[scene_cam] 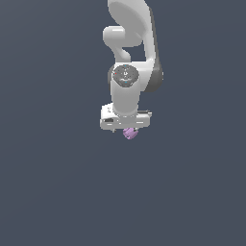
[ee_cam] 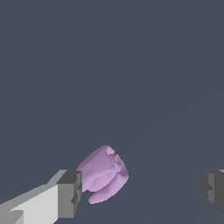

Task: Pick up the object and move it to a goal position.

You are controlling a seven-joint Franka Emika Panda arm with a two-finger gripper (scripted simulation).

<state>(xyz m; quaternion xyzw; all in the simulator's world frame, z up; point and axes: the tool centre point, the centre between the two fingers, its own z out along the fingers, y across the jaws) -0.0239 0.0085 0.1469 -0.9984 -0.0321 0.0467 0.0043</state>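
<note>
We see the white gripper point(ee_cam: 142, 192) spread wide open, holding nothing; the small lilac knobbly lump point(ee_cam: 103, 174) sits between its grey fingers point(ee_cam: 70, 192), right against one and well apart from the other.

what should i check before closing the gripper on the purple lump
1. Gripper open: ok, the two fingers stand wide apart in the wrist view.
2. Lilac object between the fingers: ok, though it lies right beside one finger and far from the other.
3. Object centred in the gap: not ok, it sits well off to one side.
4. Contact with the near finger: cannot tell, touching or just apart.
5. Gripper low enough: cannot tell; in the exterior view the object shows just below the gripper body, but the height over the surface is not readable.
6. Goal position visible: not ok, no marker shows in either view.
</note>
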